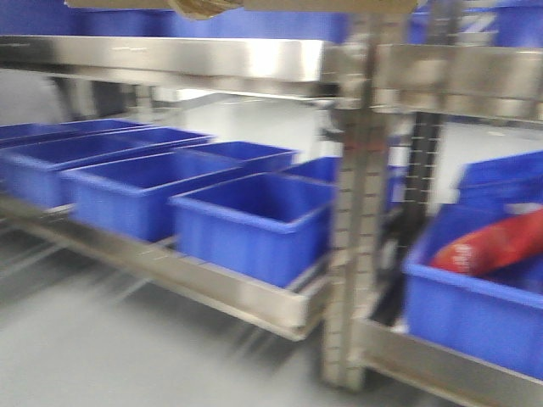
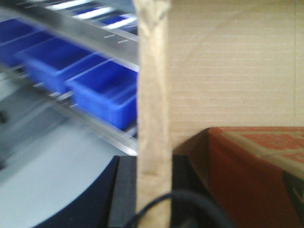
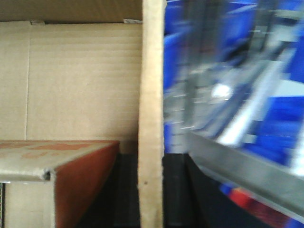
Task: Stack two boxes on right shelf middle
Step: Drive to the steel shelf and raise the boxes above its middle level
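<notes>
One brown cardboard box (image 2: 228, 71) shows, held between both arms, with its inner face filling the right half of the left wrist view. My left gripper (image 2: 153, 166) is shut on the box's upright wall (image 2: 152, 95), one black finger (image 2: 126, 190) on each side. My right gripper (image 3: 151, 166) is shut on the opposite wall (image 3: 152, 71) of the same box (image 3: 71, 80). An orange-red carton (image 2: 256, 166) lies inside it. In the front view only a tan strip of the box (image 1: 204, 5) shows at the top edge, above the steel shelf (image 1: 212, 59). The right shelf (image 1: 458, 80) stands behind the perforated upright (image 1: 356, 212).
Blue plastic bins (image 1: 254, 220) line the lower left shelf level. On the right rack, a blue bin (image 1: 475, 305) holds a red packet (image 1: 501, 242). Grey floor (image 1: 102, 339) lies in front. The views are motion-blurred.
</notes>
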You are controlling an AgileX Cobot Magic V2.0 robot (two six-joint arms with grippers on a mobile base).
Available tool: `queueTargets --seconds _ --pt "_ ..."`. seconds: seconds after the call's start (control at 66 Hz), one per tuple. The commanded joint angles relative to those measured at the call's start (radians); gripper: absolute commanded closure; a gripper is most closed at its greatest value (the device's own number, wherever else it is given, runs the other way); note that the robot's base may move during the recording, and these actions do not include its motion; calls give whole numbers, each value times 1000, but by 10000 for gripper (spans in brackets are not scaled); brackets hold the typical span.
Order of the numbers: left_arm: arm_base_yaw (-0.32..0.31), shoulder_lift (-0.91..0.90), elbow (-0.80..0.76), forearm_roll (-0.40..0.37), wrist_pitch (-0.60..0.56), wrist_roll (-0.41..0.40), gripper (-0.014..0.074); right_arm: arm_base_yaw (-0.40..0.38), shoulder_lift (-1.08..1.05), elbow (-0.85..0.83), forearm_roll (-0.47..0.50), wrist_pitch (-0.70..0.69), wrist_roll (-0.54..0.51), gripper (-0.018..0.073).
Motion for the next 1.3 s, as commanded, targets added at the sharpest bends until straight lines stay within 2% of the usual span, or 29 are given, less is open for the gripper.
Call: queueTargets --seconds 0.0,0.409,1.288 --pt "-4 -9 -13 -3 -50 -6 708 4 -16 -13 -5 -76 3 728" --pt "-4 -9 -13 62 -50 -6 708 4 -16 -13 -5 -79 3 728" --pt "-4 -9 -13 61 -52 -6 708 4 -16 -13 -5 -94 3 728"
